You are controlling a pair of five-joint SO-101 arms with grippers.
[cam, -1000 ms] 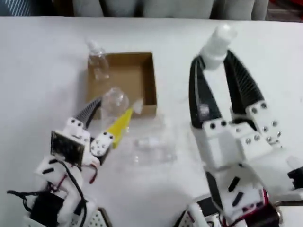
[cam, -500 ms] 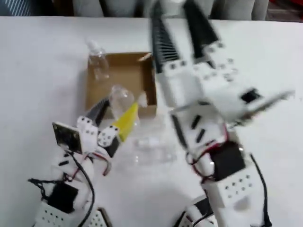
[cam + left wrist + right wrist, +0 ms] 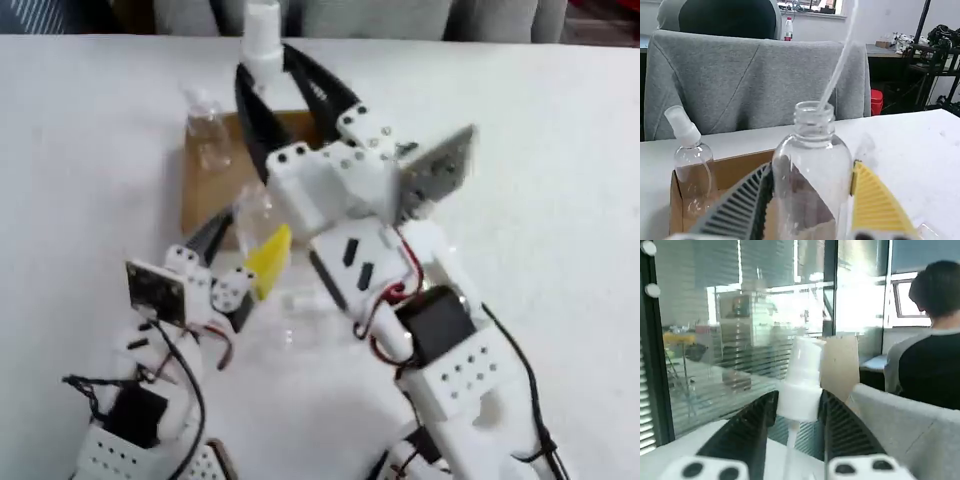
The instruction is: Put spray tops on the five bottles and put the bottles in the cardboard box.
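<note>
The left gripper (image 3: pixel 245 236) clamped a smooth, clear, round-shouldered plastic bottle (image 3: pixel 812 175) upright near the brown cardboard box (image 3: pixel 735 167). The right gripper (image 3: pixel 796 425) pinched a white spray top (image 3: pixel 802 380), its thin, bendy dip tube (image 3: pixel 837 65) entering the neck. Lowering off-centre could buckle the tube or seat the top crooked.

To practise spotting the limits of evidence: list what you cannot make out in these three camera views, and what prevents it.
High view: the right arm covers most of the cardboard box, so its contents cannot be counted.
High view: the clear bottles lying on the table are see-through and partly under that arm; number unclear.
Left wrist view: the dip tube runs off the top edge, cutting off its spray head.
</note>
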